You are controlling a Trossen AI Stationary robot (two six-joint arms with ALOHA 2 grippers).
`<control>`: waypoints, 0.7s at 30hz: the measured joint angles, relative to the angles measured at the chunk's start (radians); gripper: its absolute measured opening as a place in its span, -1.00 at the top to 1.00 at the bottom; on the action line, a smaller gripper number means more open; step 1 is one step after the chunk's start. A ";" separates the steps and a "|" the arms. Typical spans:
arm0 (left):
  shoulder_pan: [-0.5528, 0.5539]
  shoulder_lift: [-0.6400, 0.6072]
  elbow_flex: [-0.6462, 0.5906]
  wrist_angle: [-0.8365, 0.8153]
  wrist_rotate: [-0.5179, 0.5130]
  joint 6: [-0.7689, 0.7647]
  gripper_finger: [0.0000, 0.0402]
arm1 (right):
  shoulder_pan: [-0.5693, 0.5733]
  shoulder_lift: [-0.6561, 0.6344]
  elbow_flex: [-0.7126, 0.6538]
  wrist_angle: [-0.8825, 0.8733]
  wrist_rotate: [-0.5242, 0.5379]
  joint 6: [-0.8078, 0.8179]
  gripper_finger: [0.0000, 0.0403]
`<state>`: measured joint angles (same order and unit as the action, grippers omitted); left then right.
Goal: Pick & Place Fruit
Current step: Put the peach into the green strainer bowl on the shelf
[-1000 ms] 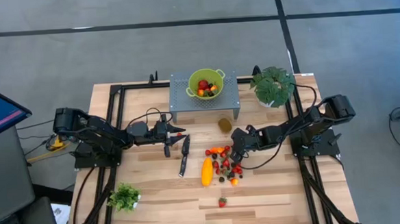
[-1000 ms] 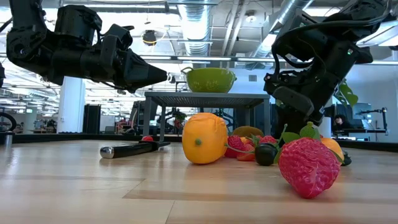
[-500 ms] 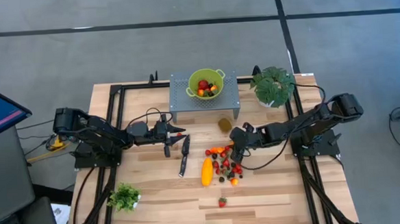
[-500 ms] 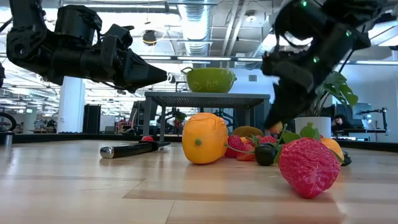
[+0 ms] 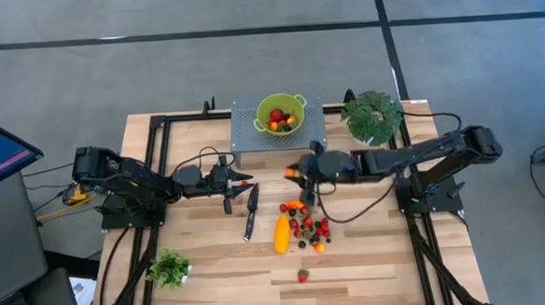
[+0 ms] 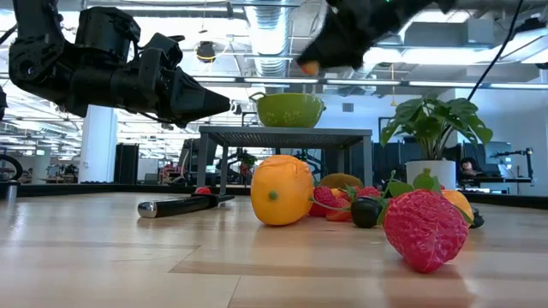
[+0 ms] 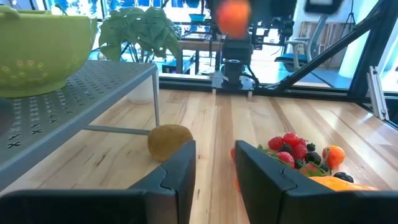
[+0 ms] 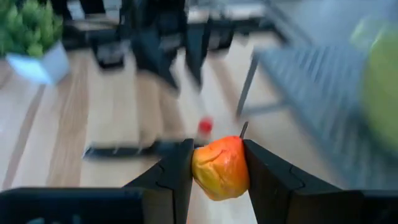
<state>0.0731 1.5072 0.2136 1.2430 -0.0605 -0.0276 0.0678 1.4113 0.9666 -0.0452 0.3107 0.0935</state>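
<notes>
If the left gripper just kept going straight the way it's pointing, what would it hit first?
Probably the brown oval kiwi, which lies ahead of the left gripper beside the grey perforated metal stand. The gripper hangs above the table, so it might pass over the kiwi; depth is unclear.

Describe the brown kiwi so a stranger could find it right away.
Start at the grey metal stand holding the green bowl. The kiwi lies on the wood just in front of the stand's right end, alone; it is the only brown oval, apart from the colourful fruit pile.
</notes>
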 joint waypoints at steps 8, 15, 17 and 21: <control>0.000 0.000 0.000 0.000 0.000 0.000 0.47 | -0.145 0.010 0.121 -0.001 0.000 -0.094 0.39; 0.000 0.000 0.000 0.000 0.001 0.000 0.47 | -0.285 0.010 0.132 -0.002 0.001 -0.075 0.39; 0.000 0.000 0.000 0.000 0.001 0.000 0.47 | -0.317 0.010 0.132 -0.002 0.001 -0.070 0.39; 0.000 0.000 0.000 0.000 0.002 0.000 0.47 | -0.365 0.015 0.132 -0.002 0.001 -0.067 0.40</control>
<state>0.0733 1.5074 0.2136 1.2430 -0.0582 -0.0277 -0.2967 1.4259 1.0988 -0.0477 0.3113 0.0263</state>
